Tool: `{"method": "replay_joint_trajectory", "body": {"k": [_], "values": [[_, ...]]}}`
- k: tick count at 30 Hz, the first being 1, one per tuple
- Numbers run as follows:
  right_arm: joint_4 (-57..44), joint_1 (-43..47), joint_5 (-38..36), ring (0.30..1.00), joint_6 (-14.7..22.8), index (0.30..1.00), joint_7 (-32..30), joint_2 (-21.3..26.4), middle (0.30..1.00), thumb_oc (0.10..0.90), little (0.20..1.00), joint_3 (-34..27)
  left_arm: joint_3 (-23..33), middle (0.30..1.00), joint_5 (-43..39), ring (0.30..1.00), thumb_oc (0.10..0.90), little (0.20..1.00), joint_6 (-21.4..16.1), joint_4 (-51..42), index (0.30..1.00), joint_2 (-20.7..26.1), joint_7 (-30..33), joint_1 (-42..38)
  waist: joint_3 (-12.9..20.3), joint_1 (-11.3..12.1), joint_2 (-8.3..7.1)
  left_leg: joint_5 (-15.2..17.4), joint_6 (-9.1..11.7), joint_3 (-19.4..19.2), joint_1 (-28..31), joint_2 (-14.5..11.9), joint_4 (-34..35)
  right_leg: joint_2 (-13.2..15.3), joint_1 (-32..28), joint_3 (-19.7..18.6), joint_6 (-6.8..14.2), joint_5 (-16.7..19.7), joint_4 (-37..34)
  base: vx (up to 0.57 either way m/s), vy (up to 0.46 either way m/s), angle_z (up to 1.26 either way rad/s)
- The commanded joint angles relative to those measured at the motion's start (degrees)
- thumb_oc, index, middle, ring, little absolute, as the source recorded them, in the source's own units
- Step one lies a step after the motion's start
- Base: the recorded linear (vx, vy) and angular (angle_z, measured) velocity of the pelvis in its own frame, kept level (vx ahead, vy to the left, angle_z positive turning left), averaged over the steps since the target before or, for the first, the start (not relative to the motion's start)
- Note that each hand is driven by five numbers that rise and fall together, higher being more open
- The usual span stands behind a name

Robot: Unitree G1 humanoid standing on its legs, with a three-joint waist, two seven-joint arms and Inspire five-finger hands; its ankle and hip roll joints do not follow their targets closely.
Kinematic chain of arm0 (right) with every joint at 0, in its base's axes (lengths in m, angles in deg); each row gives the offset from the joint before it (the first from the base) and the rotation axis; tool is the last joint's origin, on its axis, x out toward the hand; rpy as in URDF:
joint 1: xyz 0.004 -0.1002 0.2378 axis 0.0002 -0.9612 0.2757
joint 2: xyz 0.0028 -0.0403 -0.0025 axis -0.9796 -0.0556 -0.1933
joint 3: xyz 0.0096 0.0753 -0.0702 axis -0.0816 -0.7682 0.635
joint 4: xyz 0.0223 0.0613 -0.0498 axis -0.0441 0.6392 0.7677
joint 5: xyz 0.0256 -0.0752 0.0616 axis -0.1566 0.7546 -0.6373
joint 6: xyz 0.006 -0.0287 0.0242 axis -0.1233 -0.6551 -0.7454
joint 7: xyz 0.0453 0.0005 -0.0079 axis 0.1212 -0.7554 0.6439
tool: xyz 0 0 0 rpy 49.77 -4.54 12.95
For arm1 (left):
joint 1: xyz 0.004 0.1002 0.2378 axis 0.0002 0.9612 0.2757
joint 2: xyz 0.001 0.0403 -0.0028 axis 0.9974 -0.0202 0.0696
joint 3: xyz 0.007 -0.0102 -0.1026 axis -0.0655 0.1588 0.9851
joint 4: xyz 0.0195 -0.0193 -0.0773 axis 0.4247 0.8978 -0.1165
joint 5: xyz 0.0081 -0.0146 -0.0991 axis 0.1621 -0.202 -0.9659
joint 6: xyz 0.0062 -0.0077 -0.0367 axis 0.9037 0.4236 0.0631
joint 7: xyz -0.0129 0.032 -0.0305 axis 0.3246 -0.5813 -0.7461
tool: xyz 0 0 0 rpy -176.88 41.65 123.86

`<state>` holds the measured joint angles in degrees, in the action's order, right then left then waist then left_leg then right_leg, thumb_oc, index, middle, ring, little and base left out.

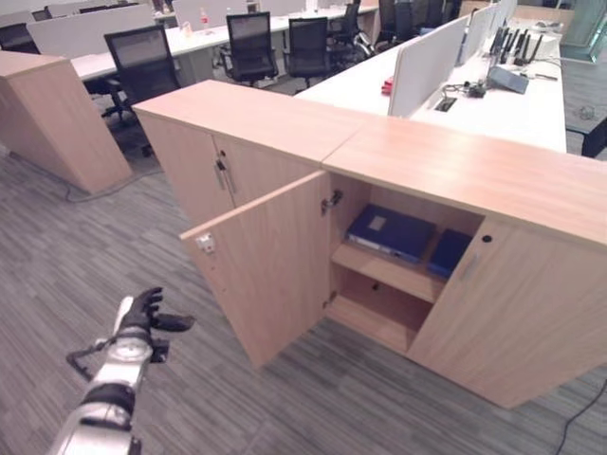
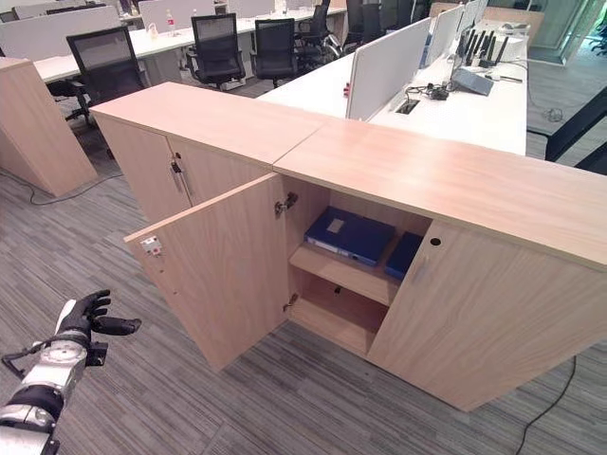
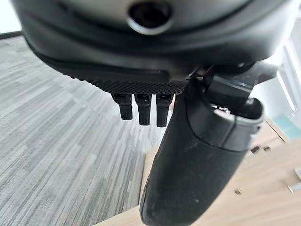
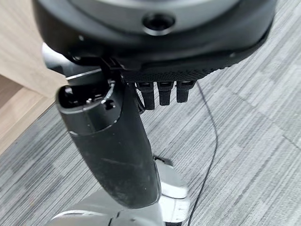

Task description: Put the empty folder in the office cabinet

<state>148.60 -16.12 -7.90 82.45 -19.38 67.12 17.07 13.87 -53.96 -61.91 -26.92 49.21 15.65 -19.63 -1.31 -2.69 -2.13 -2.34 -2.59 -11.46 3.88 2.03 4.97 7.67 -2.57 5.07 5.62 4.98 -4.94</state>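
The wooden office cabinet (image 1: 455, 166) stands ahead with its left door (image 1: 270, 270) swung open toward me. A blue folder (image 1: 389, 232) lies flat on the upper shelf, and a second blue folder (image 1: 448, 251) sits beside it, partly behind the closed right door (image 1: 512, 303). The lower shelf (image 1: 379, 318) is bare. My left hand (image 1: 142, 311) hovers over the carpet left of the open door, its fingers (image 3: 143, 108) relaxed and holding nothing. My right hand (image 4: 113, 146) hangs above the carpet with straight fingers, holding nothing.
A closed twin cabinet (image 1: 218, 142) adjoins on the left. Another wooden unit (image 1: 57, 114) stands at the far left. Black office chairs (image 1: 142, 62) and white desks with dividers (image 1: 474, 95) lie behind. Grey carpet (image 1: 95, 246) spreads in front.
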Motion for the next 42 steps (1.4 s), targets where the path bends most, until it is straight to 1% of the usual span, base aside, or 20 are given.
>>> {"method": "replay_joint_trajectory", "body": {"k": [1,5,6,8,13,15,16,19,20,21,22,24,26,27,31,33,34,38,40,42], "values": [[3.3,3.3,0.1,0.900,0.0,0.900,-0.4,2.3,0.900,0.800,0.900,2.8,-2.6,0.900,1.7,0.900,0.800,0.900,-4.2,1.1,0.900,4.8,-0.1,-12.8,1.6,-1.1,1.31,6.9,0.6,0.4,-0.3,0.3,0.0,4.4,-1.3,2.0,6.7,-4.4,3.0,0.06,0.057,-0.06],[3.8,3.7,0.3,0.900,0.0,0.900,-0.3,2.5,0.900,0.800,0.900,3.5,-6.6,0.900,0.1,0.900,0.800,0.900,-4.4,6.4,0.900,2.4,-1.4,-20.4,1.6,-2.6,0.78,7.4,0.3,-1.1,-0.1,0.3,0.0,4.5,-0.3,1.2,7.1,-3.4,2.9,0.03,0.030,-0.46],[3.8,3.7,0.3,0.900,0.0,0.900,-0.3,2.5,0.900,0.800,0.900,3.5,-6.6,0.900,0.1,0.900,0.800,0.900,-4.4,6.4,0.900,2.4,-1.4,-20.4,1.6,-2.6,0.78,7.4,0.3,-1.1,-0.1,0.3,0.0,4.5,-0.3,1.2,7.1,-3.4,2.9,0.06,0.031,-0.33],[5.0,4.5,0.4,0.900,-0.1,0.900,-0.4,2.8,0.900,0.800,0.900,3.5,-6.7,0.900,-4.0,0.900,0.800,0.900,-4.6,9.4,0.900,0.0,-1.4,-24.8,1.6,-3.8,0.87,8.0,0.2,-1.8,0.3,0.4,0.0,4.6,0.2,1.0,7.4,-3.1,2.9,0.07,0.046,0.01],[9.0,6.2,1.5,0.900,-1.2,0.900,-0.4,4.0,0.900,0.800,0.900,2.5,-6.7,0.900,-8.7,0.900,0.800,0.900,-5.1,8.7,0.900,-2.8,-1.8,-27.3,1.9,-4.4,1.66,8.6,-0.1,-2.5,0.9,0.6,0.0,4.8,0.2,1.2,7.6,-2.1,2.3,0.06,0.047,-0.07],[9.9,6.9,1.8,0.900,-1.5,0.900,-0.7,4.4,0.900,0.800,0.900,2.0,-6.7,0.900,-10.8,0.900,0.800,0.900,-5.6,5.5,0.900,-4.9,-1.6,-27.9,1.8,-4.3,1.85,8.7,-0.1,-2.2,1.0,0.6,0.0,4.8,-0.2,1.8,7.6,-2.2,2.2,0.02,0.017,0.07],[10.2,7.7,2.3,0.900,-1.9,0.900,-0.9,4.3,0.900,0.800,0.900,1.3,-7.3,0.900,-12.1,0.900,0.800,0.900,-6.8,-5.5,0.900,-8.7,-1.1,-24.5,1.5,-3.9,1.86,8.7,-0.1,-1.2,1.1,0.8,0.0,5.0,-1.1,3.0,7.5,-2.7,2.0,0.00,0.002,0.14],[10.9,8.3,3.3,0.900,-2.3,0.900,-0.8,3.6,0.900,0.800,0.900,0.8,-10.2,0.900,-11.4,0.900,0.800,0.900,-7.9,-20.2,0.900,-14.1,-2.5,-17.7,1.1,-2.8,1.54,8.8,-0.2,-0.1,1.1,1.1,0.0,5.4,-1.9,4.6,7.4,-3.0,2.2,-0.01,-0.004,0.40],[11.2,8.6,4.2,0.900,-2.4,0.900,-0.8,2.5,0.900,0.800,0.900,0.8,-12.2,0.900,-13.1,0.900,0.800,0.900,-8.5,-28.8,0.900,-18.9,-4.2,-12.7,1.0,-2.0,1.12,8.8,-0.1,0.4,1.2,1.3,0.0,5.6,-2.6,5.6,7.3,-3.4,2.1,0.00,-0.014,0.51],[11.2,8.6,4.2,0.900,-2.4,0.900,-0.8,2.5,0.900,0.800,0.900,0.8,-12.2,0.900,-13.1,0.900,0.800,0.900,-8.5,-28.9,0.900,-18.9,-4.2,-12.6,1.0,-2.1,1.12,8.8,-0.1,0.4,1.2,1.3,0.0,5.6,-2.6,5.7,7.3,-3.4,2.1,-0.01,-0.037,0.44],[10.7,9.6,4.3,0.900,-2.4,0.900,-1.4,1.7,0.900,0.800,0.900,0.9,-13.5,0.900,-14.8,0.900,0.800,0.900,-9.0,-34.3,0.900,-22.0,-5.1,-9.7,0.7,-1.6,0.83,8.8,-0.2,0.9,1.2,1.3,0.0,5.5,-2.8,6.1,7.1,-3.6,2.2,-0.02,-0.033,0.41],[9.9,10.5,5.4,0.900,-2.4,0.900,-1.5,1.0,0.900,0.800,0.900,2.1,-15.0,0.900,-15.5,0.900,0.800,0.900,-9.0,-40.3,0.900,-23.5,-6.3,-7.2,0.3,-1.1,0.52,8.7,-0.1,1.1,1.2,1.3,0.0,5.5,-2.9,6.2,6.8,-3.8,2.3,-0.03,-0.047,0.28],[11.6,12.2,11.4,0.900,-3.7,0.900,0.1,0.0,0.900,0.800,0.900,6.1,-17.9,0.900,-16.5,0.900,0.800,0.900,-8.4,-44.5,0.900,-25.2,-8.4,-5.2,-0.1,-0.1,0.06,8.6,-0.1,1.5,1.2,1.2,0.0,5.4,-3.1,6.6,6.5,-4.1,2.1,-0.03,-0.067,0.04],[14.0,12.7,17.4,0.900,-4.8,0.900,2.1,-0.8,0.900,0.800,0.900,9.4,-21.1,0.900,-16.4,0.900,0.800,0.900,-7.6,-47.5,0.900,-26.1,-10.6,-4.6,-0.3,0.7,-0.31,8.7,-0.1,1.9,1.5,1.3,0.0,5.5,-3.7,7.4,6.4,-4.3,2.1,-0.01,-0.059,0.01],[15.1,12.0,20.5,0.900,-5.8,0.900,2.4,-0.9,0.900,0.800,0.900,10.4,-24.3,0.900,-18.0,0.900,0.800,0.900,-6.7,-51.0,0.900,-27.2,-12.7,-4.0,0.1,1.1,-0.65,8.6,-0.1,2.2,1.5,1.2,0.0,5.6,-4.1,7.9,6.2,-4.3,1.6,0.00,-0.061,0.03],[14.1,13.1,19.4,0.900,-6.1,0.900,0.3,-0.7,0.900,0.800,0.900,10.1,-27.4,0.900,-19.7,0.900,0.800,0.900,-5.7,-53.9,0.900,-28.4,-13.9,-5.3,-0.2,1.0,-0.54,8.5,0.0,2.1,1.4,1.0,0.0,5.3,-4.0,7.7,5.9,-4.3,1.4,-0.04,-0.065,-0.04],[14.1,13.1,19.4,0.900,-6.1,0.900,0.3,-0.7,0.900,0.800,0.900,10.1,-27.4,0.900,-19.7,0.900,0.800,0.900,-5.7,-53.9,0.900,-28.4,-13.9,-5.3,-0.2,1.1,-0.54,8.5,0.0,2.1,1.5,1.0,0.0,5.3,-4.0,7.7,5.9,-4.3,1.4,-0.05,-0.068,-0.11],[12.3,15.2,16.8,0.900,-5.4,0.900,-0.9,-2.9,0.900,0.800,0.900,11.5,-31.8,0.900,-21.9,0.900,0.800,0.900,-5.0,-56.7,0.900,-30.2,-14.9,-8.1,-0.7,0.6,-0.19,8.3,0.2,1.7,1.6,0.4,0.0,4.7,-4.0,7.1,5.5,-4.3,0.8,-0.05,-0.073,-0.21],[10.9,16.0,15.0,0.900,-4.4,0.900,-1.3,-4.1,0.900,0.800,0.900,13.4,-33.2,0.900,-21.1,0.900,0.800,0.900,-6.6,-59.2,0.900,-30.8,-14.7,-12.1,-0.4,0.1,0.14,8.3,0.5,1.2,1.7,0.0,0.0,4.4,-4.3,6.6,5.3,-4.5,0.1,-0.05,-0.101,-0.25],[10.1,16.2,13.9,0.900,-4.0,0.900,-1.6,-4.1,0.900,0.800,0.900,13.6,-33.1,0.900,-21.4,0.900,0.800,0.900,-7.2,-59.4,0.900,-30.8,-14.5,-13.1,-0.4,-0.1,0.26,8.1,0.8,0.9,1.9,-0.2,0.0,4.1,-4.5,6.3,5.1,-4.7,0.0,-0.04,-0.103,-0.23]]}}
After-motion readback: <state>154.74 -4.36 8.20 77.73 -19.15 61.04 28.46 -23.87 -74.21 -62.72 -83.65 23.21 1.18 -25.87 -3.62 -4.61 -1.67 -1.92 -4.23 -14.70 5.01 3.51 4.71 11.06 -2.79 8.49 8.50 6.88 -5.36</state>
